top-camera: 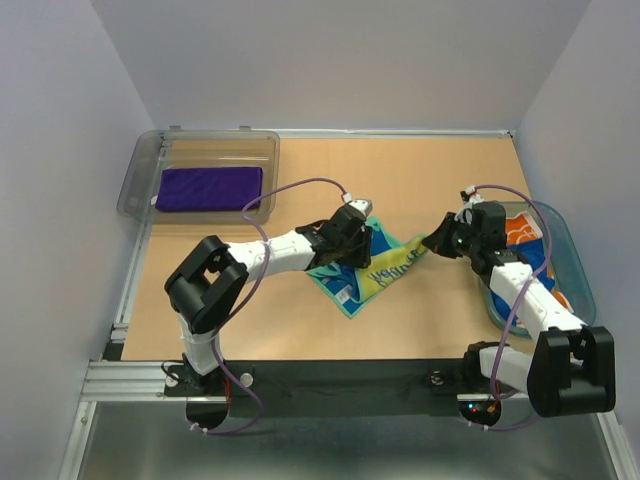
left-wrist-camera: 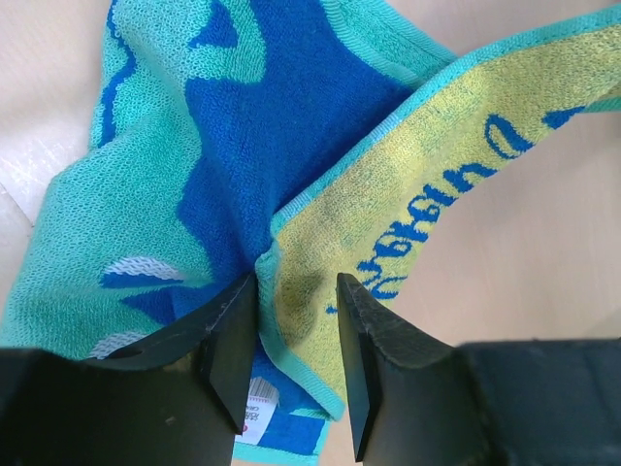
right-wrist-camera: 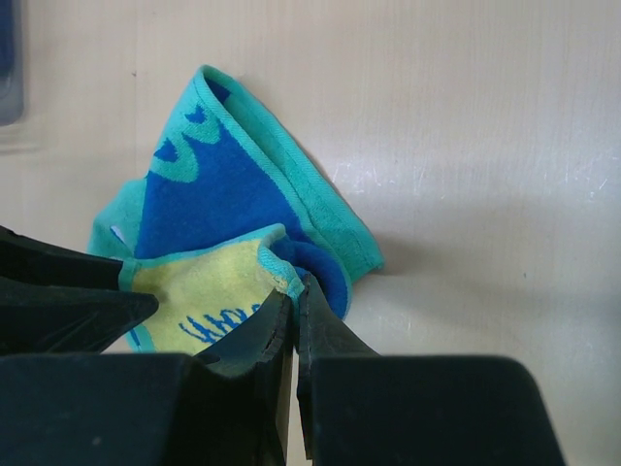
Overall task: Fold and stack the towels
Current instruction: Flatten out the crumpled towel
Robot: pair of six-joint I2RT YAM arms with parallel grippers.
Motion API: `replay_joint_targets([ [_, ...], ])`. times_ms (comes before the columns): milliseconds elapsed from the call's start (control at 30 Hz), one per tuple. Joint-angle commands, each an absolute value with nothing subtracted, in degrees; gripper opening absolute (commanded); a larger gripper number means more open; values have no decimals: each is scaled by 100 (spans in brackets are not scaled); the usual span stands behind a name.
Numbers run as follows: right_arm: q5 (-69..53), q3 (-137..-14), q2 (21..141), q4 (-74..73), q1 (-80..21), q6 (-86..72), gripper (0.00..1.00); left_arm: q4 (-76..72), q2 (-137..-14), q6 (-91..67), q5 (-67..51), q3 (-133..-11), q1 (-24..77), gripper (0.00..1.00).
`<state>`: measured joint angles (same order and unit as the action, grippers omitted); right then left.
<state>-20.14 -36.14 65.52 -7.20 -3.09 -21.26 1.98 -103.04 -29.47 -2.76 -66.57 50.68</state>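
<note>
A teal, blue and yellow-green towel (top-camera: 378,270) lies partly folded in the middle of the table. My left gripper (top-camera: 363,240) hangs over its far-left part. In the left wrist view that gripper (left-wrist-camera: 296,286) is open, and the towel (left-wrist-camera: 243,126) has a yellow fold edge lying loose in the gap. My right gripper (top-camera: 433,243) is at the towel's right corner. The right wrist view shows it (right-wrist-camera: 294,286) shut on that corner of the towel (right-wrist-camera: 223,194). A folded purple towel (top-camera: 208,188) lies in the clear grey bin (top-camera: 135,180).
A teal oval basket (top-camera: 578,275) stands at the right edge under my right arm, holding a white and orange towel (top-camera: 520,232) and a blue one (top-camera: 537,262). The bin sits at the far left corner. Walls close in the table on three sides.
</note>
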Motion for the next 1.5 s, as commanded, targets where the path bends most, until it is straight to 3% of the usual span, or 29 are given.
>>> replay_joint_targets([
  [0,-2092,-3551,6346,-457,-316,-2153,5,193,-9985,-2971,-167,-6917,5212,47],
  [233,-2083,-3551,6319,-457,-316,-2171,5,465,-10011,-2971,147,-7004,5264,42],
  [1067,-2083,-3428,6319,-466,-308,-2127,5,879,-10661,-2777,826,-7523,5528,41],
  [1100,-2066,-3419,6319,-457,-316,-2136,6,862,-10679,-2777,826,-7515,5520,40],
  [1167,-2074,-3410,6337,-457,-316,-2118,6,852,-10731,-2786,817,-7523,5520,26],
  [1333,-2030,-3454,6381,-448,-308,-2092,5,852,-10741,-2751,852,-7532,5493,11],
  [1367,-2004,-3472,6372,-440,-316,-2074,6,905,-10697,-2725,913,-7550,5476,2],
  [1467,-1951,-3673,6372,-448,-316,-2057,6,1107,-10355,-2497,1124,-7664,5423,0],
])
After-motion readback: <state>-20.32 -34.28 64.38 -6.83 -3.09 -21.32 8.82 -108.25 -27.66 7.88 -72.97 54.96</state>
